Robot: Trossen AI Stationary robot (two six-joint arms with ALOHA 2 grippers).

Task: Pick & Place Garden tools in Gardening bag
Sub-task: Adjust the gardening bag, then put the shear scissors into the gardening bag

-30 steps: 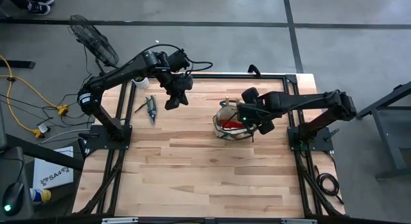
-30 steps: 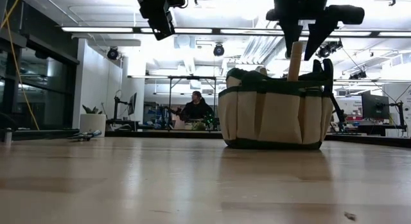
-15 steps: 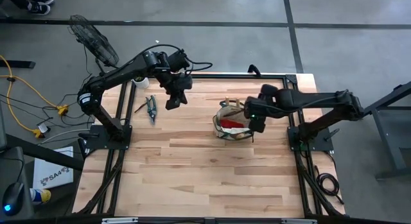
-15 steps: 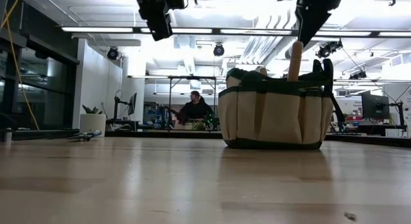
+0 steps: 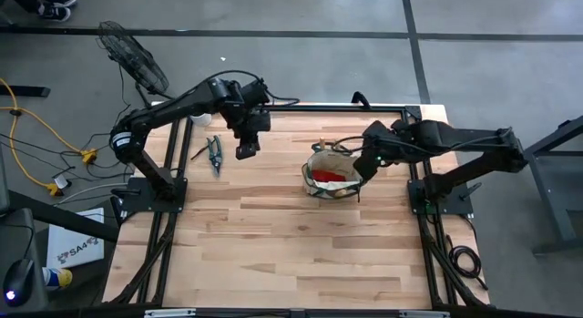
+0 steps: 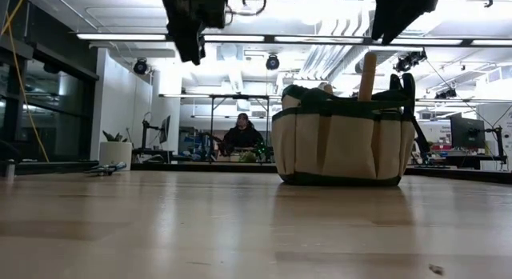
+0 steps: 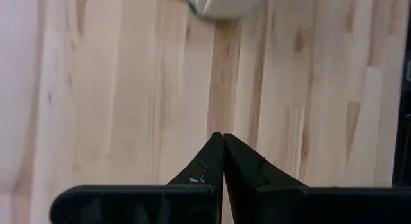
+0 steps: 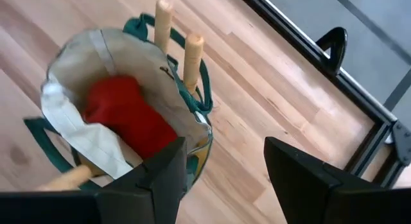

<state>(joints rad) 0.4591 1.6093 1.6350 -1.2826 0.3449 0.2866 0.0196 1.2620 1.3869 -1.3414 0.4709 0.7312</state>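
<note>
I see the gardening bag (image 5: 330, 177), a small tan canvas tote with dark green trim and loop handles, standing upright on the right half of the pale butcher-block table (image 5: 273, 254), closer to the back edge than the front. Its mouth gapes open: a soft red glove (image 8: 128, 118) lies crumpled inside against the pale lining, and two round, light wooden tool handles (image 8: 176, 41) stick up along one wall, close together and slightly tilted. A third wooden handle (image 8: 64, 178) pokes out low near my right camera.

My right gripper (image 8: 225, 169) hangs above the bag's right rim, fingers spread apart and holding nothing, with open floor of board beyond it up to the black metal frame (image 8: 308, 54) at the table's edge.

Well to the left, dark-green-handled pruning shears (image 5: 214, 154) lie flat on the wood near the left rear corner, with a thin dark stick-like thing right beside them. My left gripper (image 7: 223, 161) hovers just right of them, over bare planks, its two dark fingers pinched tip to tip on nothing. A small white pot (image 5: 200, 117) sits at the back-left edge, beside the left arm.

The whole front half of the board lies open. Beyond the table a person (image 6: 242, 133) sits at a far desk.
</note>
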